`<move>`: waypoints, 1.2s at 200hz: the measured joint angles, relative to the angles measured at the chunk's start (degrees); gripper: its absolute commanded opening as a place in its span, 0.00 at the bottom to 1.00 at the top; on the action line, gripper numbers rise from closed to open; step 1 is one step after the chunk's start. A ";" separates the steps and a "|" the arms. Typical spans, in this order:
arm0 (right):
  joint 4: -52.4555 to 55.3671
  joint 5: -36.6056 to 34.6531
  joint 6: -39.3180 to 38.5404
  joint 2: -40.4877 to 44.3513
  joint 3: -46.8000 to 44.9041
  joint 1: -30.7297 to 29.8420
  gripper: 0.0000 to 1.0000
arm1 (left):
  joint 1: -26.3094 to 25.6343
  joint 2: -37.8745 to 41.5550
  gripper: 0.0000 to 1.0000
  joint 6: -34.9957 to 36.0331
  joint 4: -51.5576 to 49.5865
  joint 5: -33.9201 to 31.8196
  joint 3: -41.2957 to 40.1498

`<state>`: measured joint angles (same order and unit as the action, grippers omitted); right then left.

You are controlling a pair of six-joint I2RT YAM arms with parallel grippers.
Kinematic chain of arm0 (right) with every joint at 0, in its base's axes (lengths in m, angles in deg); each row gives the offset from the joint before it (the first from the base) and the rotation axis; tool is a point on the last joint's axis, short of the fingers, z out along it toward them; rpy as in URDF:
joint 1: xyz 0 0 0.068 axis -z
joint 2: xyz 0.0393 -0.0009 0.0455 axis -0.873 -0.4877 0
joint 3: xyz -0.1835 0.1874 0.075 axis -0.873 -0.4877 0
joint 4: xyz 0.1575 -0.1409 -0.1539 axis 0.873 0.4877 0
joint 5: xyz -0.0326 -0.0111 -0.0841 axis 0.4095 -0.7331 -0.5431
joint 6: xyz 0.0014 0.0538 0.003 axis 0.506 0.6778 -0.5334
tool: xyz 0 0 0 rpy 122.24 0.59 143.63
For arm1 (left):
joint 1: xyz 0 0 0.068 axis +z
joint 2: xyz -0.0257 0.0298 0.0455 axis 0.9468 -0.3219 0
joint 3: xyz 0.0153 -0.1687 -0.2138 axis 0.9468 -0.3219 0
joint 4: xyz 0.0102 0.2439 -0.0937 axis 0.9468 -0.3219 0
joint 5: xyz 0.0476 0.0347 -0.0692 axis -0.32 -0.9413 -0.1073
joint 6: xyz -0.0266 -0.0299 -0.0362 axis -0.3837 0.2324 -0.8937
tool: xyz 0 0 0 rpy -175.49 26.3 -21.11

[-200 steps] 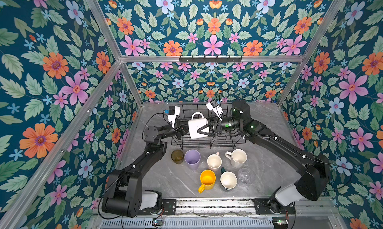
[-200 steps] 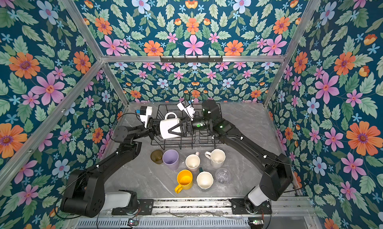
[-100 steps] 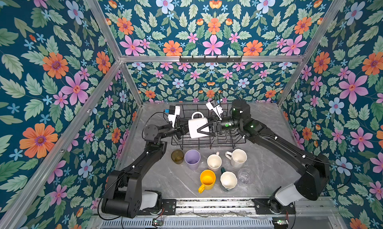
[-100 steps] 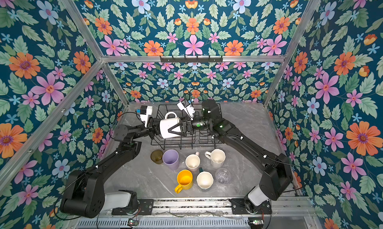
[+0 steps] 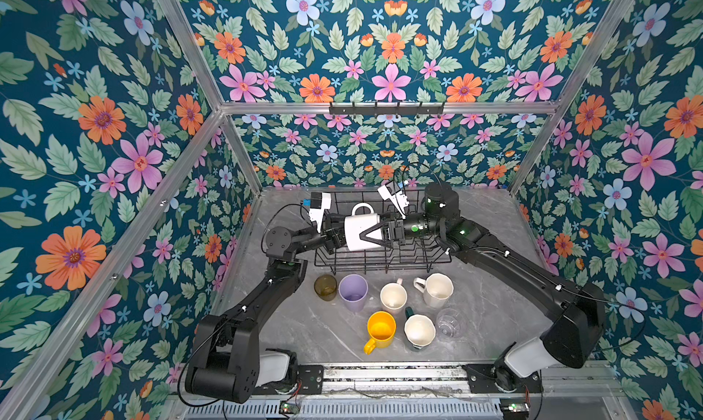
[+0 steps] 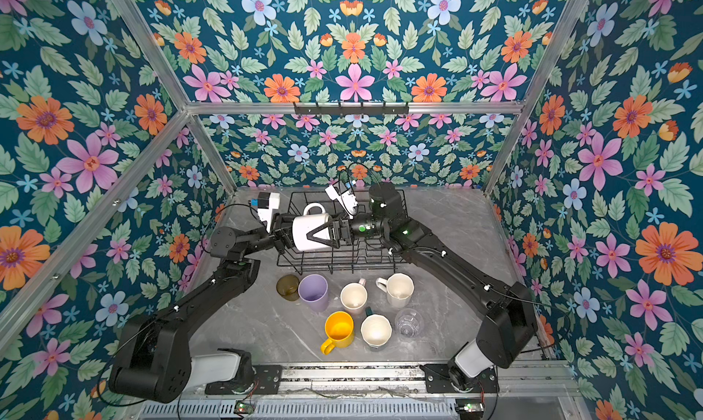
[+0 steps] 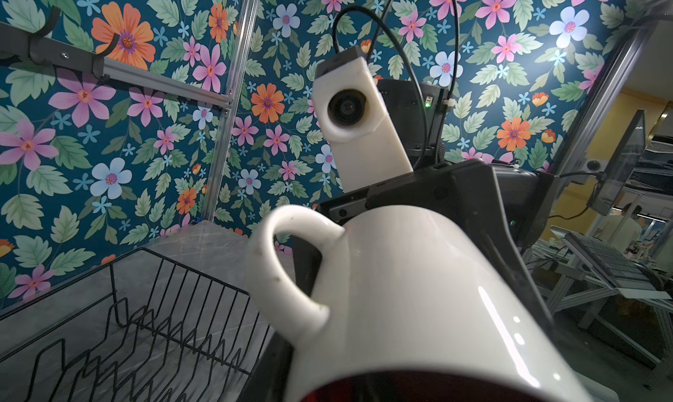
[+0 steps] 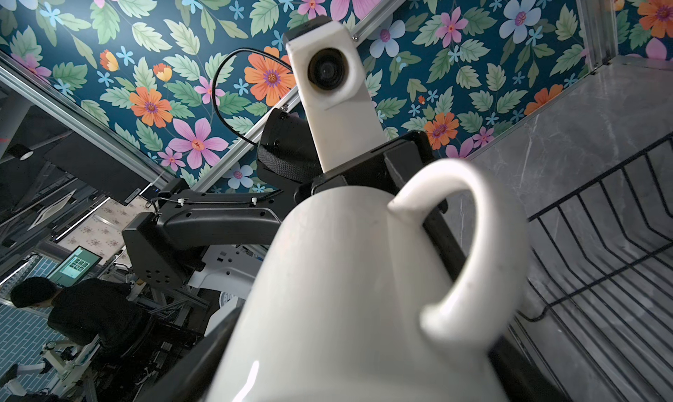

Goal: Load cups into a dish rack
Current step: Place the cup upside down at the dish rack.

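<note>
The red-inside mug [image 5: 357, 231] hangs in the air above the rack [image 5: 399, 262], lying on its side with the handle toward the back wall. The right fingers [image 5: 392, 231] stand wide around its white body and grip it from the base end. The left fingers [image 5: 337, 233] are at its mouth end, right at the rim. Whether they are closed on the rim or loose, I cannot tell.

Under the mug are the upright dividers [image 7: 156, 327] of the rack. The left arm reaches over the rack's left end, and the right arm crosses its right front corner.

In front of the rack, apart from it, seven cups stand upright on the surface [image 5: 296, 323]. In the row near the rack are the olive tumbler [image 5: 325, 287], the lilac tumbler [image 5: 353, 291], the pink mug [image 5: 393, 297] and the white mug [image 5: 437, 289]. Closer to the arm bases are the yellow mug [image 5: 380, 328], the green mug [image 5: 418, 330] and the glass [image 5: 448, 323].
</note>
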<state>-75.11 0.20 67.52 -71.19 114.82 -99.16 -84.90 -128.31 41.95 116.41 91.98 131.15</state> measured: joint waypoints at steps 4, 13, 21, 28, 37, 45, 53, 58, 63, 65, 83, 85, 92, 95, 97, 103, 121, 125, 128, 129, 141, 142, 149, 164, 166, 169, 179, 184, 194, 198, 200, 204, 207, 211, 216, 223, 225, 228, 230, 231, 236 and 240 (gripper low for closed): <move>0.11 -0.15 0.00 0.11 0.00 0.02 0.00 | -0.02 0.15 0.37 0.02 -0.09 -0.02 0.00; 0.39 -0.57 0.00 0.37 0.00 0.04 0.00 | -0.02 0.46 0.44 0.44 -0.42 -0.04 0.00; 0.85 -1.11 0.00 0.72 0.00 0.04 0.00 | -0.02 0.72 0.50 1.18 -0.83 -0.04 0.00; 1.31 -1.97 0.00 1.03 0.00 0.07 0.00 | -0.02 1.01 0.54 1.68 -1.38 -0.07 0.00; 1.77 -2.49 -0.02 1.29 0.00 0.11 0.00 | 0.00 1.38 0.59 2.25 -2.38 -0.11 0.00; 2.32 -2.86 -0.02 1.60 0.00 0.17 0.00 | 0.00 1.75 0.64 3.28 -3.28 -0.13 0.00; 2.64 -3.17 -0.02 1.84 0.00 0.17 0.00 | 0.00 2.25 0.68 4.20 -4.66 -0.20 0.02; 2.78 -3.19 -0.02 1.95 0.00 0.17 0.00 | 0.00 2.62 0.70 5.01 -5.66 -0.22 0.04; 2.91 -3.21 -0.04 2.05 0.00 0.15 0.00 | 0.00 2.93 0.72 5.95 -6.62 -0.31 0.13; 2.95 -3.21 -0.04 2.10 0.00 0.15 0.00 | 0.00 3.04 0.73 6.21 -6.93 -0.37 0.17; 3.76 -3.61 -0.04 2.64 0.00 0.15 0.00 | 0.00 4.26 0.79 9.18 -10.64 -0.87 0.44; 3.85 -3.61 -0.04 2.75 0.00 0.17 0.00 | 0.00 4.35 0.81 9.33 -10.88 -0.92 0.46; 4.17 -3.76 -0.04 2.97 0.00 0.24 0.00 | 0.00 4.74 0.86 10.47 -12.28 -1.22 0.55; 4.31 -3.82 -0.07 3.08 0.00 0.28 0.00 | 0.00 4.92 0.88 10.95 -12.92 -1.38 0.59; 4.37 -3.89 -0.07 3.13 0.00 0.31 0.00 | 0.00 4.98 0.89 11.19 -13.18 -1.44 0.61; 4.72 -4.13 -0.07 3.39 0.00 0.44 0.00 | 0.00 5.25 0.93 12.13 -14.47 -1.73 0.68; 6.12 -4.66 -0.07 4.22 0.00 0.98 0.00 | 0.00 6.05 1.00 14.62 -17.97 -2.75 0.79; 6.43 -4.87 -0.04 4.42 0.00 1.07 0.00 | 0.00 6.23 1.00 15.26 -18.78 -3.06 0.79; 6.71 -5.03 -0.04 4.61 0.00 1.18 0.00 | 0.00 6.32 1.00 15.56 -19.30 -3.30 0.81; 6.75 -5.05 -0.04 4.66 0.00 1.22 0.00 | 0.00 6.34 1.00 15.63 -19.43 -3.32 0.81; 7.65 -5.40 0.00 5.33 0.00 1.77 0.00 | 0.00 6.67 1.00 17.14 -21.57 -4.24 0.87; 7.69 -5.42 -0.02 5.38 -0.02 1.84 0.00 | 0.00 6.67 1.00 17.22 -21.68 -4.28 0.87; 8.00 -5.53 0.00 5.90 -0.24 2.27 0.00 | 0.00 6.78 1.00 18.18 -22.86 -4.79 0.98; 9.01 -5.92 0.57 7.13 -0.79 3.34 0.00 | 0.00 6.91 1.00 19.74 -25.62 -6.21 1.51; 9.40 -6.03 0.61 7.39 -0.92 3.58 0.00 | 0.00 6.93 1.00 19.85 -25.94 -6.34 1.62; 9.86 -6.12 0.61 7.78 -1.07 3.91 0.00 | 0.00 6.97 1.00 20.22 -26.49 -6.69 1.77; 11.06 -6.51 0.83 8.83 -1.53 4.85 0.00 | 0.02 7.26 1.00 21.53 -28.92 -8.26 2.38; 11.72 -6.82 1.14 9.46 -1.84 5.49 0.00 | 0.02 7.45 1.00 22.38 -30.16 -9.20 2.69; 13.27 -7.41 1.20 10.58 -2.27 6.73 0.00 | 0.04 8.02 1.00 23.87 -32.87 -11.21 3.37; 14.05 -7.63 1.20 11.15 -2.47 7.43 0.00 | 0.07 8.22 1.00 24.30 -33.86 -12.11 3.61; 14.47 -7.80 1.20 11.43 -2.51 7.78 0.00 | 0.07 8.37 1.00 24.59 -34.53 -12.81 3.80; 15.26 -8.04 1.20 11.80 -2.56 8.39 0.00 | 0.04 8.61 1.00 25.18 -35.67 -13.88 4.11; 15.89 -8.28 1.18 12.07 -2.54 8.85 0.00 | 0.07 8.92 1.00 25.70 -36.76 -14.97 4.39; 16.94 -8.92 1.11 12.44 -2.43 9.60 0.00 | 0.07 9.29 1.00 26.21 -38.12 -16.59 4.70; 18.18 -9.49 0.98 12.72 -2.21 10.25 0.00 | 0.07 9.70 1.00 26.84 -39.39 -18.32 5.03; 20.68 -10.80 0.42 12.96 -1.49 11.41 0.00 | 0.11 10.43 1.00 27.45 -41.51 -21.11 5.57; 21.55 -11.32 0.11 12.96 -1.16 11.76 0.00 | 0.13 10.62 1.00 27.67 -42.14 -22.21 5.73; 22.47 -11.85 -0.09 12.96 -0.79 12.09 0.00 | 0.13 10.95 1.00 28.04 -42.80 -23.52 5.95; 23.34 -12.41 -0.31 12.96 -0.44 12.37 0.00 | 0.13 11.10 1.00 28.24 -43.15 -24.15 6.03; 23.65 -12.63 -0.37 12.96 -0.31 12.44 0.00 | 0.15 11.19 1.00 28.33 -43.30 -24.46 6.08; 25.42 -13.97 -0.85 12.81 0.50 12.92 0.00 | 0.17 11.67 1.00 28.57 -44.41 -26.73 6.36; 26.82 -14.91 -1.22 12.66 1.16 13.25 0.00 | 0.22 12.11 1.00 28.65 -45.44 -28.68 6.56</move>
<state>-48.29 -14.70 66.29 -58.54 115.97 -85.92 -84.68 -116.20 70.60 70.97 63.30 137.71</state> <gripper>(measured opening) 0.839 0.996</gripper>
